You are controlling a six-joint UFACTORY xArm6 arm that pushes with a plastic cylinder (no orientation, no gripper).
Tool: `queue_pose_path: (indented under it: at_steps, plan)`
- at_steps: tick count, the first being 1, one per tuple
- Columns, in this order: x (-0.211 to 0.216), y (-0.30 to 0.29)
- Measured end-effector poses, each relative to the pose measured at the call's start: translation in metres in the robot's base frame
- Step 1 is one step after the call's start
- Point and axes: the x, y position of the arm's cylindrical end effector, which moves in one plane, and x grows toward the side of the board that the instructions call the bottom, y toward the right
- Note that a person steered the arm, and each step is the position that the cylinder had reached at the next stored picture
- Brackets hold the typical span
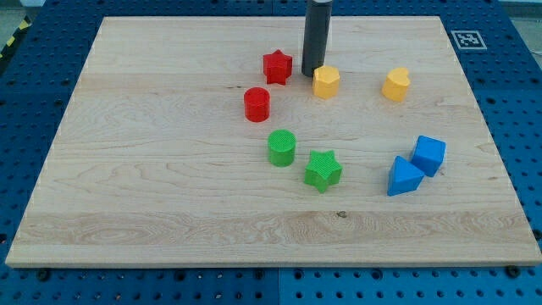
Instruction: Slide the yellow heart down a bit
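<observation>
The yellow heart (395, 85) lies on the wooden board (169, 186) toward the view's upper right. My tip (311, 73) rests on the board well to the heart's left, close beside the upper left of a yellow hexagon block (326, 82) and right of the red star (277, 67). The rod rises straight up out of the view's top. The tip does not touch the heart.
A red cylinder (257, 104) sits below the red star. A green cylinder (282, 147) and a green star (323, 170) lie near the middle. A blue cube (429, 155) and a blue triangular block (404, 177) sit at the right, below the heart.
</observation>
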Motion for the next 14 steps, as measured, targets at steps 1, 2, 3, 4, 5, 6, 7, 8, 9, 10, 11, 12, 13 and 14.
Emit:
queue_pose_path:
  at_steps: [1, 2, 3, 4, 5, 6, 7, 8, 9, 10, 11, 12, 13, 14]
  plan:
    - [0.011, 0.020]
    - [0.031, 0.030]
    - [0.042, 0.036]
    - [0.041, 0.060]
    - [0.046, 0.108]
    - [0.075, 0.119]
    - [0.098, 0.131]
    - [0.109, 0.162]
    - [0.139, 0.189]
    - [0.146, 0.200]
    - [0.157, 0.210]
    - [0.127, 0.210]
    - [0.071, 0.207]
    - [0.032, 0.192]
